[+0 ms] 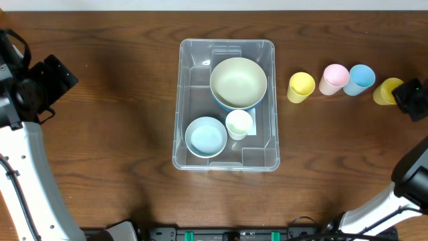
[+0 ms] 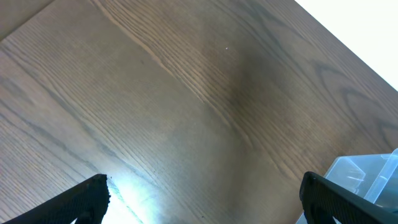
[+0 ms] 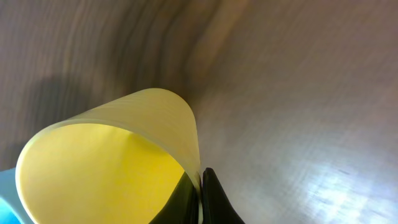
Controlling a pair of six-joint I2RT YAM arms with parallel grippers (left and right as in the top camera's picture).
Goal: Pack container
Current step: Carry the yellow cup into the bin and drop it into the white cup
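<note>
The container [image 1: 180, 100] holds two bowls [image 1: 238, 82] and one cup [image 1: 239, 124], while four cups [image 1: 334, 79] stand in a row toward the worktop's [image 1: 100, 167] right edge, the right fingers [image 3: 214, 199] clamped on the endmost yellow cup [image 1: 386, 92] and the left fingers [image 2: 81, 202] apart.

The wooden table [image 1: 107, 134] bears the container [image 1: 194, 97] and a row of cups [image 1: 335, 79].

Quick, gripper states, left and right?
Left gripper: open, holding nothing.
Right gripper: closed on the rim of the far-right yellow cup.
</note>
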